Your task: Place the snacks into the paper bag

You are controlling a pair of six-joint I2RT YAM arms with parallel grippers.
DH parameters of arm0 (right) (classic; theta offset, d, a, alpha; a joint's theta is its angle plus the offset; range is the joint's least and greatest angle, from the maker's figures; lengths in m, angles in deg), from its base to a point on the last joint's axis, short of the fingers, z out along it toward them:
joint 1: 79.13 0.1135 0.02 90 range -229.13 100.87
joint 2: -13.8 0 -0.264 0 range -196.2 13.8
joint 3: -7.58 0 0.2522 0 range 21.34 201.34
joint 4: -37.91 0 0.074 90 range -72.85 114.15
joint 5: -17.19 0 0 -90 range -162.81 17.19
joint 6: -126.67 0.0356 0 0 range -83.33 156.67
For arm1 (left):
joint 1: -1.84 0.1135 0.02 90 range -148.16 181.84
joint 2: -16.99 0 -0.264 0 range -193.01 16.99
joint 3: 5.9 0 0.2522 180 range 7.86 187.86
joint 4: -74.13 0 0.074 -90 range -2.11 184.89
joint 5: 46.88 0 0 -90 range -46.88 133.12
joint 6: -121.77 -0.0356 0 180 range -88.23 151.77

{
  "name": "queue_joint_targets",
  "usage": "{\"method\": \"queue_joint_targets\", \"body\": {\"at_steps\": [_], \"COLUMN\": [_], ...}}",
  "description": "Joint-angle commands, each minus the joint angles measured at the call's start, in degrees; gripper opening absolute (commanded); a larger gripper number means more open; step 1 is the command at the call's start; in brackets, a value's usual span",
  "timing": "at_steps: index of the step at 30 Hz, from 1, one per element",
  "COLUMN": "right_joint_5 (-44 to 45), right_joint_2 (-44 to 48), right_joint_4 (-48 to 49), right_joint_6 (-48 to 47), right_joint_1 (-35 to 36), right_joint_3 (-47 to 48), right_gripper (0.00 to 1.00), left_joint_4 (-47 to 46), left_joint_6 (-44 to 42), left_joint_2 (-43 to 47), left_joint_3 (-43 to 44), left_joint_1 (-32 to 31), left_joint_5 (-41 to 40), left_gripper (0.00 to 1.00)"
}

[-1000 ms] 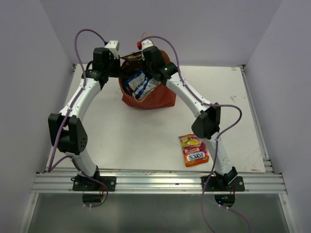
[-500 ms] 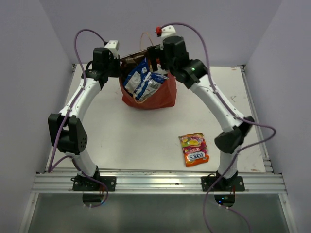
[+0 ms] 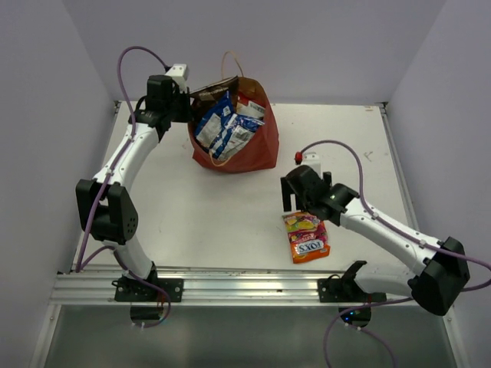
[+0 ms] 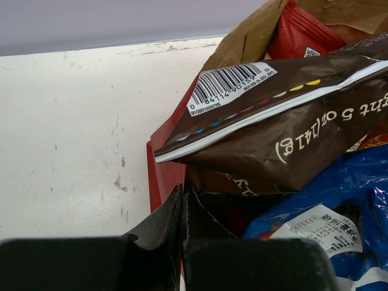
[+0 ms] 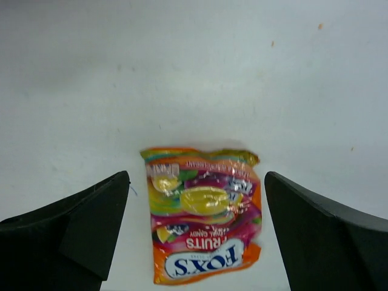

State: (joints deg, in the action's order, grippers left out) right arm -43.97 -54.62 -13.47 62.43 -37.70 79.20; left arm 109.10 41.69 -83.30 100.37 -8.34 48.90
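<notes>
The Fox's fruit candy packet (image 5: 203,218) is seen flat on the tabletop (image 5: 182,73), centred beneath the right gripper (image 5: 195,176), whose jaws are spread wide to either side, its long axis crossing their closing line. The paper bag (image 3: 257,153) rim is pinched shut in the left gripper (image 4: 183,197).

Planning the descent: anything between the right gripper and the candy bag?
Nothing. In the right wrist view the right gripper hangs open over the candy bag, which is unobstructed, with only bare white table around it.
</notes>
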Motion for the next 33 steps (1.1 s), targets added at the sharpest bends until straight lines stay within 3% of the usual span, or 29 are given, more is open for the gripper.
{"method": "queue_joint_targets", "body": {"at_steps": [1,13,21,22,23,25,26,28,30,33], "right_joint_5": [-0.4,-6.3,-5.7,-5.7,-5.5,-4.9,-4.7,-2.4,-0.7,1.7], "right_joint_2": [4.8,4.6,-0.2,-0.7,-1.1,-1.1,-0.7,0.2,1.6,2.8], "right_joint_4": [-0.8,2.4,5.4,5.6,5.5,4.8,4.1,0.2,-2.8,-9.8], "right_joint_6": [11.1,26.6,29.4,29.5,29.7,30.1,30.0,30.1,30.1,28.3], "right_joint_1": [2.9,9.0,10.0,10.1,10.3,10.5,10.9,11.6,12.5,13.4], "right_joint_3": [-5.5,-21.8,-25.8,-26.0,-26.1,-26.0,-25.2,-23.9,-21.1,-13.8], "right_gripper": [0.97,0.93,0.9,0.87,0.69,0.54,0.36,0.17,0.04,0.0], "left_joint_4": [-1.2,-1.8,-1.8,-1.8,-1.8,-1.8,-1.7,-1.8,-1.8,-1.7], "left_joint_6": [0.8,0.7,0.5,0.5,0.5,0.5,0.5,0.5,0.5,0.5], "left_joint_2": [1.2,1.3,1.5,1.4,1.4,1.4,1.3,1.3,1.3,1.1], "left_joint_3": [2.6,0.8,0.8,0.7,0.7,0.7,0.7,0.7,0.7,0.9], "left_joint_1": [0.2,0.2,0.2,0.2,0.2,0.2,0.2,0.2,0.2,0.2], "left_joint_5": [1.7,1.8,1.7,1.8,1.7,1.7,1.7,1.7,1.7,2.0], "left_gripper": [0.0,0.0,0.0,0.0,0.0,0.0,0.0,0.0,0.0,0.0]}}
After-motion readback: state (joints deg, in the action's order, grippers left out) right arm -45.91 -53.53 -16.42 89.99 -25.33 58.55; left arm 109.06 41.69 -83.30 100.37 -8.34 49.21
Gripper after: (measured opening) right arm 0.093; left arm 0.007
